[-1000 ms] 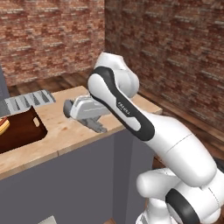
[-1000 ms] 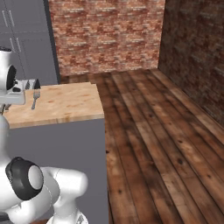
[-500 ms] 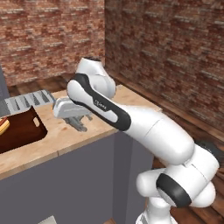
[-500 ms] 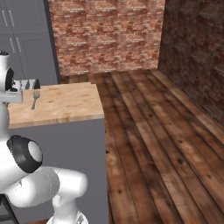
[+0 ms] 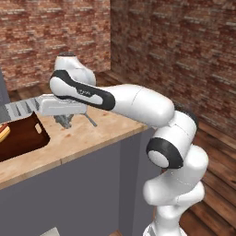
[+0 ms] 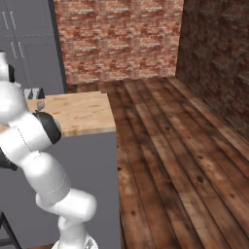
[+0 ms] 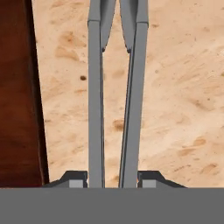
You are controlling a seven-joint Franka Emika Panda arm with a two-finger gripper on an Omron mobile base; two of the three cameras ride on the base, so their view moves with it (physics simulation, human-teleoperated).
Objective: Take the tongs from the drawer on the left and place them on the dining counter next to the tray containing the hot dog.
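My gripper is shut on the tongs, low over the dining counter, just right of the tray. In the hand view the tongs run as two slim grey arms up from between my fingertips, with my gripper closed around them. The tray's dark rim lies close on the left and the bare wood of the dining counter lies beneath. The hot dog lies in the tray at the far left edge. From the right, the tongs hang over the dining counter. I cannot tell whether they touch the wood.
A grey ribbed object lies at the back of the counter behind the tray. The counter ends in a corner to the right, and beyond it a wood plank floor runs to brick walls.
My arm has swung left across the counter. It carried the tongs closer to the tray's edge, and the grip on them is unchanged.
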